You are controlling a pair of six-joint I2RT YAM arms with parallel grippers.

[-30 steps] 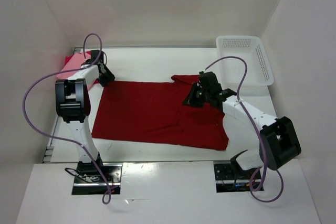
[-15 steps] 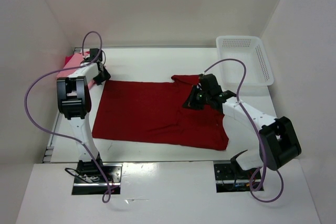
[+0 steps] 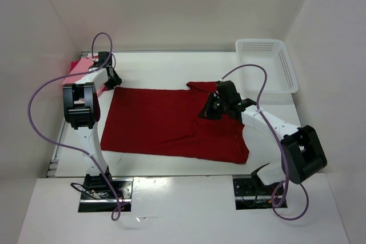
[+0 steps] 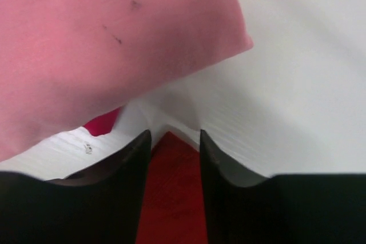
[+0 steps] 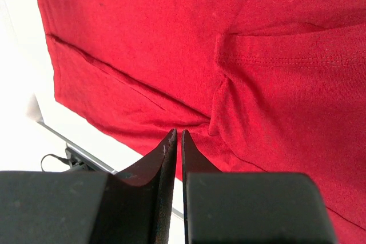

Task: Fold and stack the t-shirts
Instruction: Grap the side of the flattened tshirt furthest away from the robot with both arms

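The dark red t-shirt [image 3: 171, 121] lies spread flat mid-table, its right sleeve folded inward [image 5: 269, 84]. My left gripper [image 3: 114, 79] sits at the shirt's far left corner; in the left wrist view [image 4: 171, 141] its jaws stand apart, with the red corner [image 4: 171, 198] lying in the gap. The light pink t-shirt [image 4: 103, 44] lies just beyond at the far left [image 3: 84, 70], and a bit of the magenta-pink one [image 4: 103, 123] shows under it. My right gripper [image 3: 207, 111] hovers over the red shirt near the folded sleeve. Its jaws [image 5: 177, 135] are nearly touching, with no cloth between them.
A white perforated basket [image 3: 269, 67] stands at the far right corner. White walls close in the table on the left, back and right. Purple cables loop above both arms.
The left gripper has edged back and left to the red shirt's far left corner. The right gripper has stayed in place over the shirt. The shirt has not moved.
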